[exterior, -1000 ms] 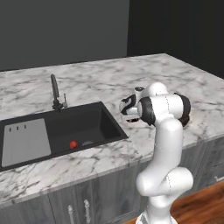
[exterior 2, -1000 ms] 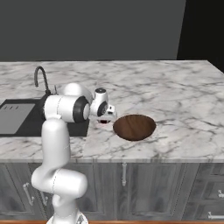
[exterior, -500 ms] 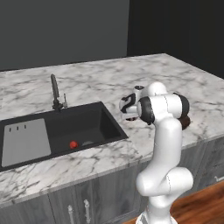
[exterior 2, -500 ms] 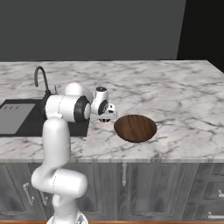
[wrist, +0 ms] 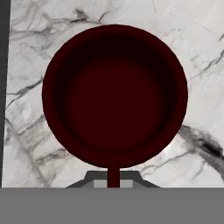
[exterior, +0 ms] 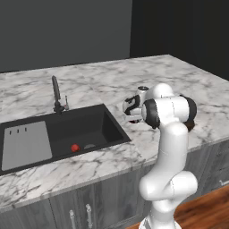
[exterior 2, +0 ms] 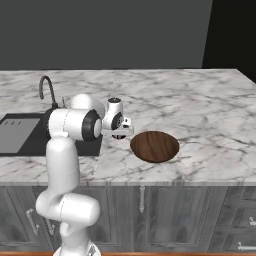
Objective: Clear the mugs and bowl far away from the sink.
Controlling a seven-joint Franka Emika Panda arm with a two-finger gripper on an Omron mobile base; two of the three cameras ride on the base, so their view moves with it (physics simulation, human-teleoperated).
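The gripper (wrist: 113,177), at the bottom centre of the hand view, is closed, its dark tips pinched on the handle of a mug (wrist: 114,94), a round, deep, smooth one of dark red. In the right base view the bowl (exterior 2: 155,146) sits at centre on the veined white marble counter (exterior 2: 210,105), with the gripper (exterior 2: 121,134) to its left. The black rectangular sink (exterior: 76,129), with its pale grey drain panel (exterior: 24,145) and thin curved tap (exterior: 56,94), lies centre-left in the left base view.

Red ball (exterior: 75,147); marble counter (exterior: 107,80); grey cabinets (exterior 2: 165,212).
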